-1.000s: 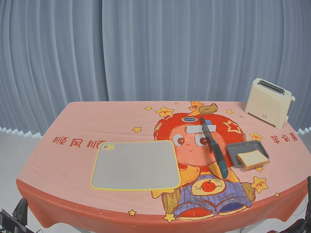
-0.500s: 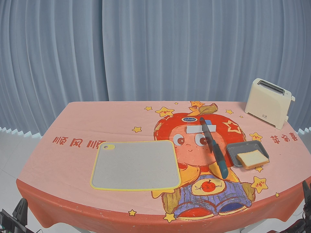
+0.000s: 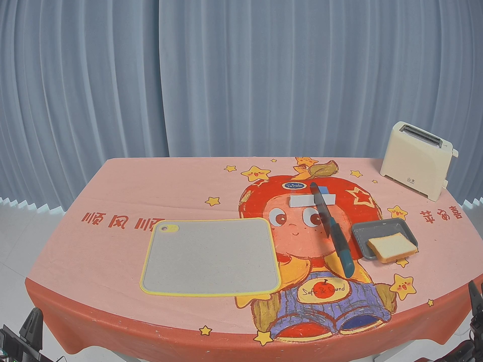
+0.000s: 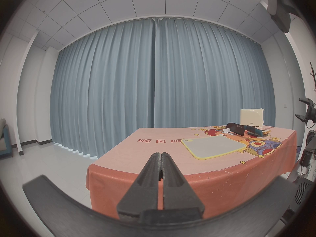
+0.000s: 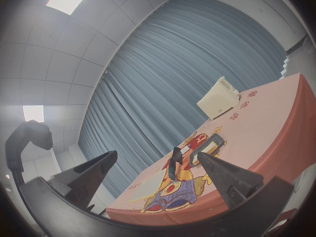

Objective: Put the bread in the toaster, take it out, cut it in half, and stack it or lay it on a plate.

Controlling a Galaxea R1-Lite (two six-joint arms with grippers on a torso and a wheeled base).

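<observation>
A black-bladed, teal-handled knife lies slantwise in the gap between the flat grey, yellow-rimmed cutting board and the dark grey rectangular tray. A cream plastic toaster stands tall at the far right corner of the pink-clothed worktop, with bare cloth separating it from the tray.

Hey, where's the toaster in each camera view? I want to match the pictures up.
Head view: toaster on the table's far right corner, beyond the tray.
Left wrist view: toaster at the table's far end, behind the knife.
Right wrist view: toaster farther off than the tray.
Shared landmark: the cutting board.
</observation>
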